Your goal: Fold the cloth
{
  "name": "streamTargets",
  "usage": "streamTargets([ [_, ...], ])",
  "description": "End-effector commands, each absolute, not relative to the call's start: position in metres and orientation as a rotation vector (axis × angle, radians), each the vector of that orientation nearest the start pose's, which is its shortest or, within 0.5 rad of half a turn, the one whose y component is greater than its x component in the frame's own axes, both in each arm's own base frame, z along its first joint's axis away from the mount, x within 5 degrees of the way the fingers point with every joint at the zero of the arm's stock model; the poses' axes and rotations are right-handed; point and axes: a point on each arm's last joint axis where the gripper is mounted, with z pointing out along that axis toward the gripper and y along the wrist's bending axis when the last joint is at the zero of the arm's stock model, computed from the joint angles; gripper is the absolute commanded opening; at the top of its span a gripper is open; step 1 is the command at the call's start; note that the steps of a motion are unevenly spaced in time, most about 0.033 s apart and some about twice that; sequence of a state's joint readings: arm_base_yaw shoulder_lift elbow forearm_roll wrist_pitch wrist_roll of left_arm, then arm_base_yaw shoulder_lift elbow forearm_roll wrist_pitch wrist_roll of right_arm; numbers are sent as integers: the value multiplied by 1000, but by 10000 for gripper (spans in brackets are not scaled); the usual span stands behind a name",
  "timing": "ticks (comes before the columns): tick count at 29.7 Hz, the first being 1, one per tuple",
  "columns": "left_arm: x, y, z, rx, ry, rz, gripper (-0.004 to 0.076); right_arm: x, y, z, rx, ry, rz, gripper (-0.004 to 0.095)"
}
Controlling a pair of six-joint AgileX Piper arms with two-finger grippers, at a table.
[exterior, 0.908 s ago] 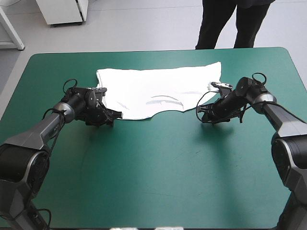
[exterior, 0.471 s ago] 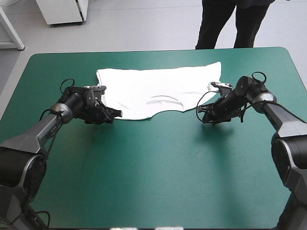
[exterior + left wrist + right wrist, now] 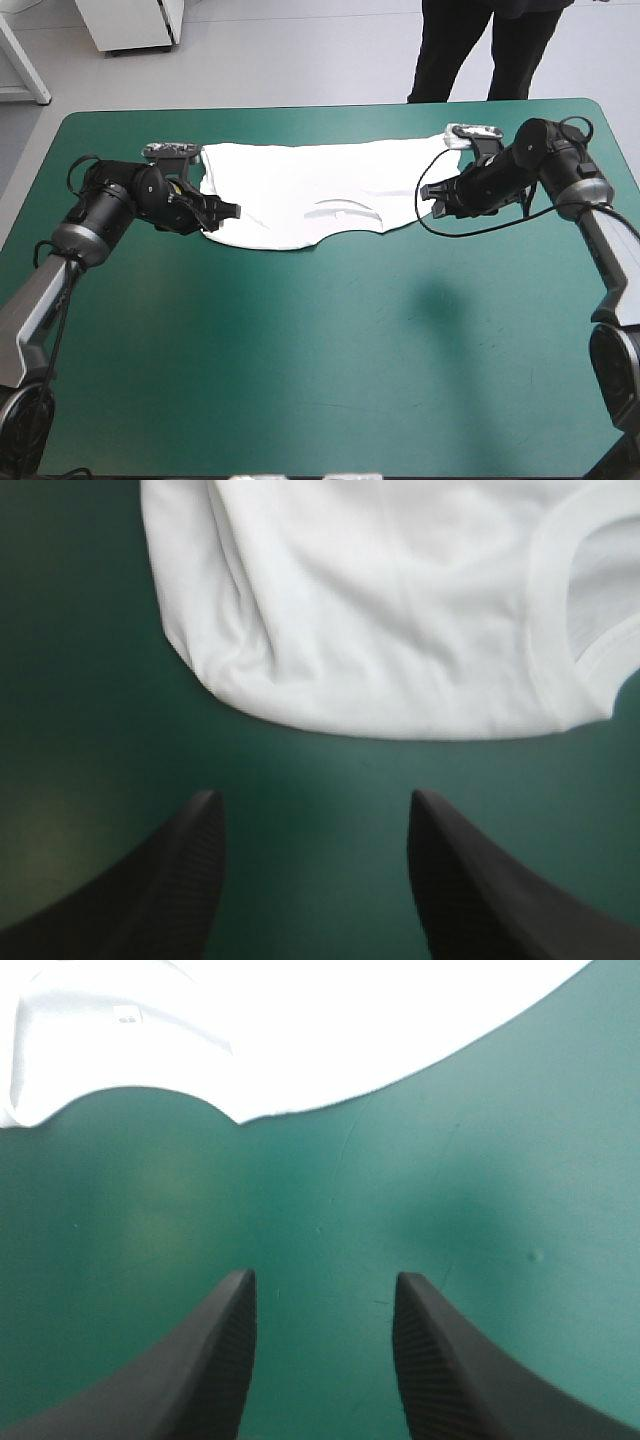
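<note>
The T-shirt (image 3: 300, 185) lies flat as a wide white band across the far half of the table (image 3: 320, 380), its long side running from left to right and its neck opening toward the near edge. It looks already doubled over once, so I judge the fold to be partly done, with another fold still to come. The left gripper (image 3: 228, 212) sits raised at the shirt's near-left corner, pointing inward. In its wrist view the fingers (image 3: 170, 880) stand apart with nothing between them, and the rounded corner of the cloth lies just ahead, not touched, with the collar band (image 3: 550, 620) off to one side. The right gripper (image 3: 430, 195) mirrors it at the shirt's right end, jaws likewise released and empty. The curved edge of the cloth lies ahead of its fingers (image 3: 215, 1360) with bare teal-green cover between, and a small label (image 3: 125, 1015) shows on the fabric beyond. This symmetric placement suggests each arm is lined up to take one end of the shirt. Nothing lies between either gripper and the cloth. The thin edge lying flat on the cover may be hard to pinch cleanly.
</note>
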State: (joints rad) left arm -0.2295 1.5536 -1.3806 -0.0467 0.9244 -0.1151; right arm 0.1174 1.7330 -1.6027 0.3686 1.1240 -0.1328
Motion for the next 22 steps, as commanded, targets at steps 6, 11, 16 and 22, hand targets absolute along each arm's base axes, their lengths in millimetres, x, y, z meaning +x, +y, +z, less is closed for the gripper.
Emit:
streamTargets([
  [6,335,-50,377,-68,2509,-157,402,342,68,408,-215,2472,456,414],
  [11,365,-38,364,-78,2569,-131,402,342,69,409,-215,2469,460,414],
  [16,398,-41,338,-43,2665,-91,402,345,69,407,-201,2463,462,414],
  [22,426,-41,310,-22,2749,-35,402,347,69,405,-197,2469,460,414],
])
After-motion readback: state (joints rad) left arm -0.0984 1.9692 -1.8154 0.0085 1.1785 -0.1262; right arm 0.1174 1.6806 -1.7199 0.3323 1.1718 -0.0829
